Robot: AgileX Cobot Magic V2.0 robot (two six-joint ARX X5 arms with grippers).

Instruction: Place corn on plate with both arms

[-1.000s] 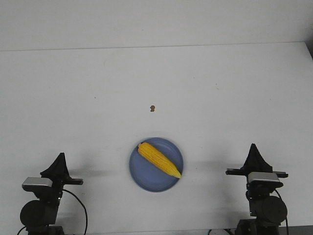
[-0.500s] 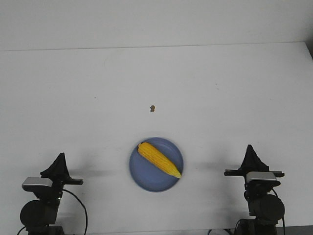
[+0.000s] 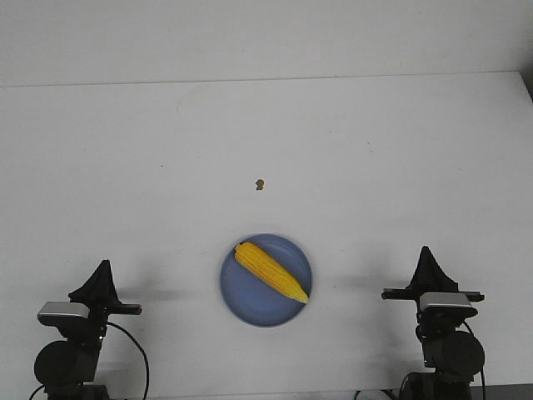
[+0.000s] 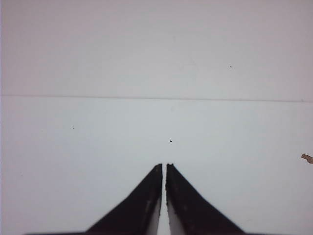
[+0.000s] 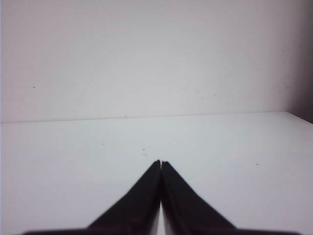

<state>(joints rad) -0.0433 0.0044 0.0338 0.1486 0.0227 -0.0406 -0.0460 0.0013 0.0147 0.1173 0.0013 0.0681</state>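
The yellow corn (image 3: 271,271) lies diagonally on the round blue plate (image 3: 246,302) near the table's front middle, its pointed tip toward the plate's right rim. My left gripper (image 3: 102,267) is shut and empty at the front left, well apart from the plate. My right gripper (image 3: 427,252) is shut and empty at the front right, also apart from the plate. In the left wrist view the gripper (image 4: 164,166) shows its jaws together over bare table. In the right wrist view the gripper (image 5: 160,162) shows the same. Neither wrist view shows the corn or the plate.
A small brown crumb (image 3: 260,184) lies on the white table beyond the plate; it also shows at the edge of the left wrist view (image 4: 306,157). The table's far edge (image 3: 266,79) meets a white wall.
My right arm shifted very slightly earlier and has since been still. The left arm, corn and plate have not moved.
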